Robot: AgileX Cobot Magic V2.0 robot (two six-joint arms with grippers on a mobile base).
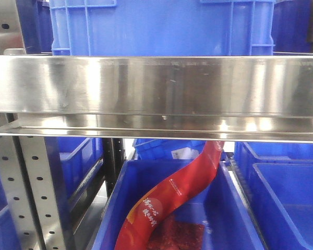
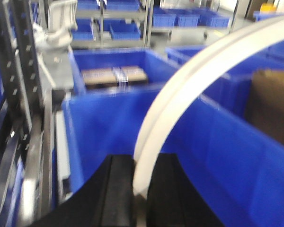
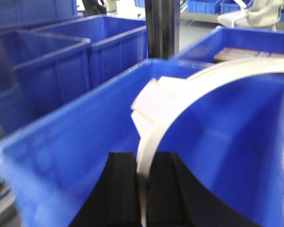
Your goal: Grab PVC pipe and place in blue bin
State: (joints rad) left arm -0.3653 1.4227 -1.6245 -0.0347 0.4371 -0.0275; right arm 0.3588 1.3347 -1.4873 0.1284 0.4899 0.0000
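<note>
In the left wrist view, the left gripper (image 2: 141,189) is seen at the bottom centre of the frame, its two black fingers (image 2: 114,189) pinched on the end of a white PVC pipe (image 2: 189,85), which arcs up to the upper right corner and is cut off there. Behind the pipe a blue bin (image 2: 109,123) is seen, its inner walls in view; the image is blurred. A further blue bin (image 2: 109,59) at upper centre holds flat brown packs (image 2: 114,75) whose nature cannot be made out. In the right wrist view, the right gripper (image 3: 143,189) is likewise closed on a white curved pipe (image 3: 154,137), bearing a blocky white fitting (image 3: 149,101), over a blue bin (image 3: 85,132) whose floor is not visible. Whether both views show the same pipe cannot be told. In the front view, neither gripper is visible; a steel shelf rail (image 1: 156,96) crosses the middle, and below it an open blue bin (image 1: 112,208) contains a red printed bag (image 1: 172,200) rising toward the rail.
</note>
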